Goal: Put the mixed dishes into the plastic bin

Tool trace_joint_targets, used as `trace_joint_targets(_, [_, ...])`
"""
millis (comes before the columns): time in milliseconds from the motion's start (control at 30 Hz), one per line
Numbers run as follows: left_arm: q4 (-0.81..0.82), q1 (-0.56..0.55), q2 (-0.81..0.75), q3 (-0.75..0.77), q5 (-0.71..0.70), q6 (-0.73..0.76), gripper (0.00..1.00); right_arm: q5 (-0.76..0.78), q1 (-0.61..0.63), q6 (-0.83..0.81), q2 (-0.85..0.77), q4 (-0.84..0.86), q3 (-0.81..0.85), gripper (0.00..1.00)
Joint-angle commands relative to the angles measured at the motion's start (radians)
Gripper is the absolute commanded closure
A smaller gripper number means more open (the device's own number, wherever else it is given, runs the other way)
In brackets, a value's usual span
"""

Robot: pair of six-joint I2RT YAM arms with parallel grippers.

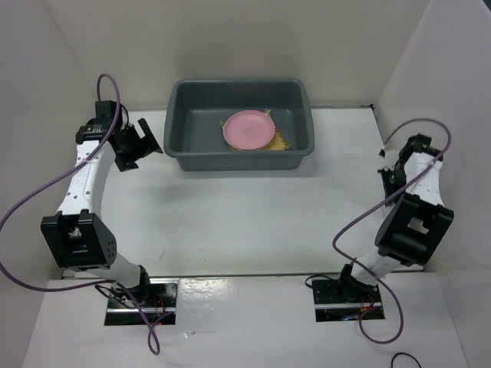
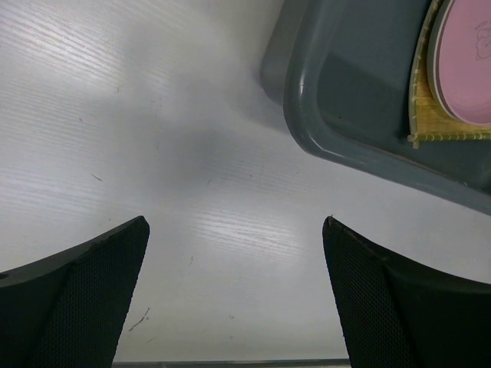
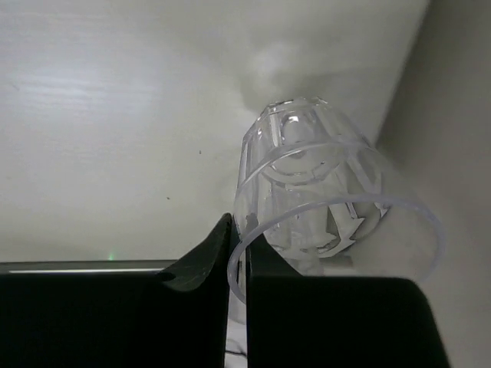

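The grey-blue plastic bin [image 1: 180, 126] stands at the table's far middle. Inside it the pink plate [image 1: 248, 129] lies on the yellow bamboo mat [image 1: 279, 142]. In the left wrist view the bin's corner [image 2: 307, 115], the mat [image 2: 426, 115] and the plate [image 2: 468, 61] show at the upper right. My left gripper [image 1: 142, 144] is open and empty over bare table left of the bin. My right gripper [image 3: 239, 238] is shut on the rim of a clear plastic cup [image 3: 307, 176] at the far right, close to the side wall. The cream dish's rim shows beneath the pink plate.
White walls enclose the table on the left, back and right. The right arm [image 1: 410, 207] stands close to the right wall [image 1: 453, 92]. Purple cables loop off both arms.
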Motion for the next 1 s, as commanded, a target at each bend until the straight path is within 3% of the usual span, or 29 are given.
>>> trace_joint_targets(0, [0.022, 0.005, -0.055, -0.025, -0.017, -0.011, 0.00, -0.108, 0.137, 0.049, -0.084, -0.141, 0.333, 1.00])
trace_joint_targets(100, [0.045, 0.005, -0.084, -0.056, -0.017, -0.011, 0.00, -0.119, 0.308, 0.118, -0.026, -0.247, 0.655, 1.00])
trace_joint_targets(133, [0.058, 0.014, -0.097, -0.077, -0.007, -0.011, 0.00, -0.119, 0.438, 0.139, 0.006, -0.270, 0.813, 1.00])
trace_joint_targets(200, [0.067, 0.014, -0.106, -0.087, -0.007, -0.011, 0.00, -0.062, 0.582, 0.164, 0.081, -0.270, 0.929, 1.00])
trace_joint_targets(233, [0.067, 0.014, -0.115, -0.097, 0.003, -0.011, 0.00, -0.030, 0.738, 0.164, 0.117, -0.270, 1.027, 1.00])
trace_joint_targets(333, [0.076, 0.023, -0.124, -0.107, 0.003, -0.011, 0.00, 0.027, 0.947, 0.142, 0.287, -0.270, 1.199, 1.00])
trace_joint_targets(467, [0.066, 0.023, -0.135, -0.097, 0.003, 0.010, 0.00, -0.100, 1.034, 0.115, 0.541, -0.270, 1.464, 1.00])
trace_joint_targets(600, [0.027, 0.033, -0.135, -0.076, -0.034, 0.046, 0.00, -0.129, 1.103, 0.125, 0.871, -0.270, 1.923, 1.00])
trace_joint_targets(767, [0.016, 0.033, -0.135, -0.076, -0.056, 0.055, 0.00, -0.160, 1.212, 0.104, 0.984, -0.218, 1.922, 1.00])
trace_joint_targets(967, [0.016, 0.033, -0.144, -0.106, -0.065, 0.055, 0.00, -0.159, 1.252, 0.075, 1.132, -0.177, 1.922, 1.00])
